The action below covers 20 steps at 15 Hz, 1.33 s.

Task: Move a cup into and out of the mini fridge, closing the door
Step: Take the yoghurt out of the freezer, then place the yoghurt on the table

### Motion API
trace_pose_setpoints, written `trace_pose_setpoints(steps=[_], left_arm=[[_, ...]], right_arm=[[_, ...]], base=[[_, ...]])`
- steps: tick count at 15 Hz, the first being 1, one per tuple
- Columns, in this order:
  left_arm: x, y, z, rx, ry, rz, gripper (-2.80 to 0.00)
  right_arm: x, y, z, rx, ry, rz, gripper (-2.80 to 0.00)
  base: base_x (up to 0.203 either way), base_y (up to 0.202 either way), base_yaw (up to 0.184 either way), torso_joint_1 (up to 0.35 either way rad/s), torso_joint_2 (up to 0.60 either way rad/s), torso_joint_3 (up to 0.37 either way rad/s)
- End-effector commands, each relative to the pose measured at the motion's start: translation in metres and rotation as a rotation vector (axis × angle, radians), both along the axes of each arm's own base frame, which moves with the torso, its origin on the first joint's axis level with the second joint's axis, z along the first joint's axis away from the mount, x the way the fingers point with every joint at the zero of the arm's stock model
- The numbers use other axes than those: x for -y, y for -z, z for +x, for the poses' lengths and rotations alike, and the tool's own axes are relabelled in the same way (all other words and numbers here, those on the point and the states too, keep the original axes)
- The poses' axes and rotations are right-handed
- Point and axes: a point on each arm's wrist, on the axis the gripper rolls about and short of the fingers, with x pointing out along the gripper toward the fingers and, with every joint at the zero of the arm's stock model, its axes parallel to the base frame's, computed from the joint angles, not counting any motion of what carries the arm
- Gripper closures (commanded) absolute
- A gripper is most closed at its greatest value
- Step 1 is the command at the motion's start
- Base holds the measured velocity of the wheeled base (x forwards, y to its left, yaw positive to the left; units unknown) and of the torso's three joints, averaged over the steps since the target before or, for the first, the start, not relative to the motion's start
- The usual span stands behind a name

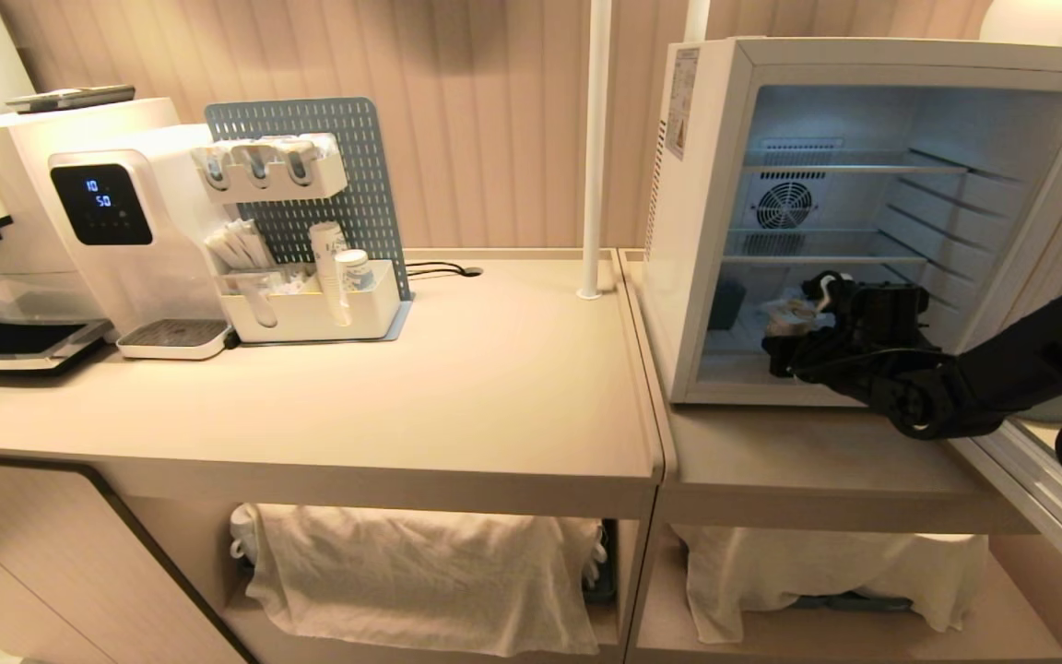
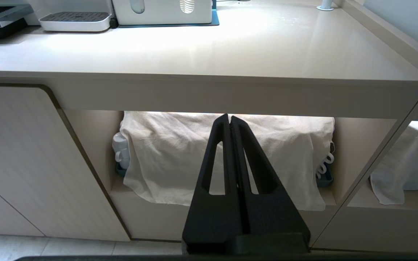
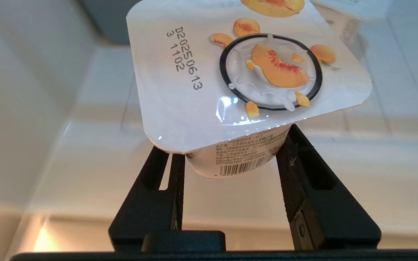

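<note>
The white mini fridge (image 1: 706, 231) stands on the right counter, and its door (image 1: 1061, 212) is swung wide open to the right. My right gripper (image 1: 794, 323) reaches into the bottom compartment, under the wire shelves. It is shut on the cup (image 3: 230, 72), a white yoghurt cup with a peach-printed foil lid. The black fingers (image 3: 296, 170) press on both sides of the cup's body, just under the lid, and the cup hangs a little above the fridge floor. In the head view only a bit of the cup (image 1: 787, 318) shows behind the hand. My left gripper (image 2: 229, 117) is shut and empty, parked below the counter's edge.
A water dispenser (image 1: 139, 240) and a pegboard organiser (image 1: 310, 277) with paper cups stand at the back left of the counter. A white pole (image 1: 594, 148) rises beside the fridge. Cloths (image 1: 420, 572) cover the shelves underneath. A dark object (image 1: 726, 302) sits at the fridge's back left.
</note>
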Motion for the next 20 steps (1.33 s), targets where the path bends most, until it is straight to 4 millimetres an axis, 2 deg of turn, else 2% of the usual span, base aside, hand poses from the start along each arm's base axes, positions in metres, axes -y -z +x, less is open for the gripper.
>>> trace_pose_setpoints(steps=[1, 4, 6, 12, 15, 18, 20], left_arm=[[0.000, 0.000, 0.000, 0.001, -0.001, 0.000, 0.00], [0.000, 0.000, 0.000, 0.000, -0.001, 0.001, 0.00], [0.000, 0.000, 0.000, 0.000, -0.001, 0.001, 0.00], [0.000, 0.000, 0.000, 0.000, -0.001, 0.001, 0.00], [0.000, 0.000, 0.000, 0.000, -0.001, 0.000, 0.00], [0.000, 0.000, 0.000, 0.001, -0.001, 0.000, 0.00], [0.000, 0.000, 0.000, 0.000, -0.001, 0.000, 0.00]], right_arm=[[0.000, 0.000, -0.018, 0.014, -0.005, -0.005, 0.00], [0.001, 0.011, -0.050, 0.030, -0.017, -0.002, 0.00], [0.002, 0.006, -0.078, 0.065, -0.037, 0.007, 0.00], [0.005, -0.043, -0.171, 0.191, -0.069, 0.048, 0.00], [0.007, -0.075, -0.222, 0.280, -0.068, 0.057, 0.00], [0.008, -0.111, -0.286, 0.349, -0.083, 0.062, 0.00], [0.010, -0.127, -0.340, 0.363, -0.114, 0.073, 0.00]], base=[[0.000, 0.000, 0.000, 0.000, 0.00, 0.000], [0.000, 0.000, 0.000, 0.000, 0.00, 0.000], [0.000, 0.000, 0.000, 0.000, 0.00, 0.000], [0.000, 0.000, 0.000, 0.000, 0.00, 0.000], [0.000, 0.000, 0.000, 0.000, 0.00, 0.000], [0.000, 0.000, 0.000, 0.000, 0.00, 0.000], [0.000, 0.000, 0.000, 0.000, 0.00, 0.000]])
